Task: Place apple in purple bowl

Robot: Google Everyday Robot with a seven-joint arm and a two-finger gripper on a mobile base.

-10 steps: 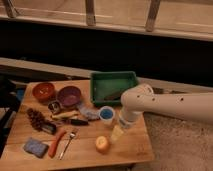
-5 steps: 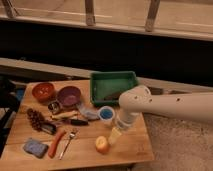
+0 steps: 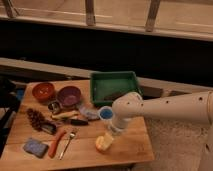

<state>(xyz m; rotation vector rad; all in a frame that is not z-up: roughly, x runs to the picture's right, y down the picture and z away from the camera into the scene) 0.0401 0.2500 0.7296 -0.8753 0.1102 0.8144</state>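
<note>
In the camera view, a wooden table (image 3: 131, 146) holds many things. The apple (image 3: 100, 146) sits near the front edge, a little way in front of the blue cup (image 3: 106, 114). The white arm (image 3: 165, 107) comes in from the right and bends down over the fruit. The gripper (image 3: 105, 141) is low, right at the top of the apple. Its fingers are spread wide, not squeezed. It is down low so the fingers can go around the apple. I cannot tell if they touch it. I think the apple is not picked up yet, because it rests on the table.

The purple bowl (image 3: 69, 95) is at the back left, just beside the orange-red bowl (image 3: 43, 91). It is well apart from the apple. A knife (image 3: 68, 143) and other small things lie between them, so I think the apple must go up high to pass over them. The cup is very near the arm, so a bump could tip it. The green tray (image 3: 115, 84) sits behind the cup.
</note>
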